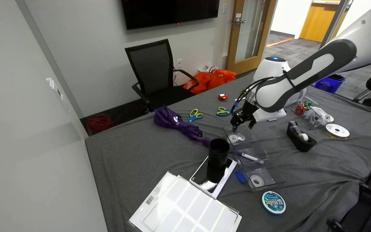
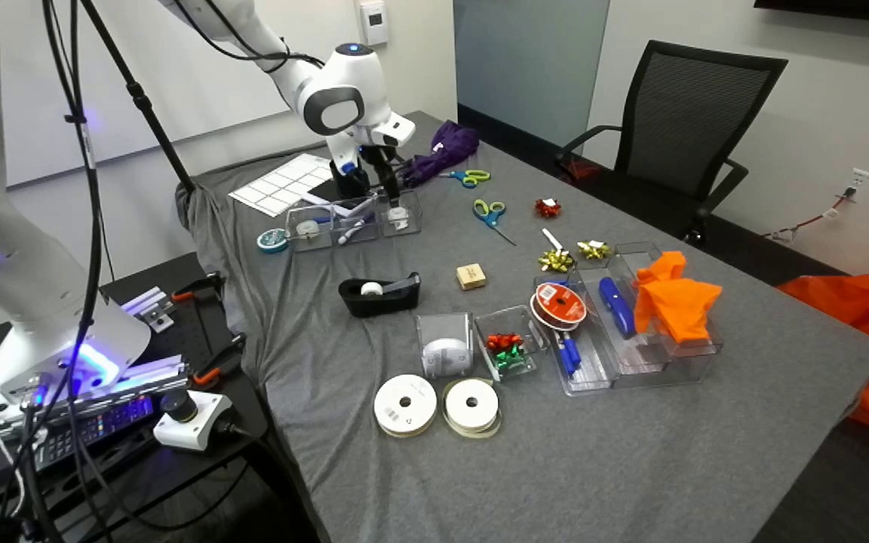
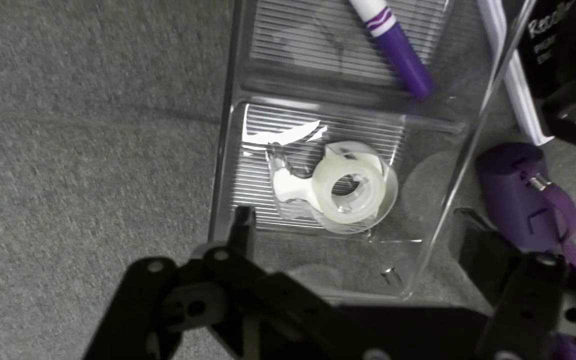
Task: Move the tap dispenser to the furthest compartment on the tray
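Note:
A clear tray [image 1: 271, 186] with three compartments in a row stands on the table; it shows in both exterior views [image 2: 359, 235] and the wrist view [image 3: 313, 106]. A small clear tape dispenser with a white roll [image 3: 320, 186] lies in one end compartment, also visible in both exterior views [image 1: 233, 138] [image 2: 398, 216]. A purple and white marker [image 3: 400, 55] lies in the middle compartment. A white tape roll [image 1: 256, 181] lies in the opposite end compartment. My gripper [image 3: 358, 217] is open and empty, low over the dispenser's compartment, its fingers spread wide around the tray's end.
A black tape dispenser [image 2: 379, 296] stands on the table. A black cup [image 1: 218, 153] stands on a white box [image 1: 201, 175] beside the tray. A purple umbrella [image 1: 177, 124] lies near the tray. A round blue tin [image 1: 273, 202] sits by the tray's far-end compartment.

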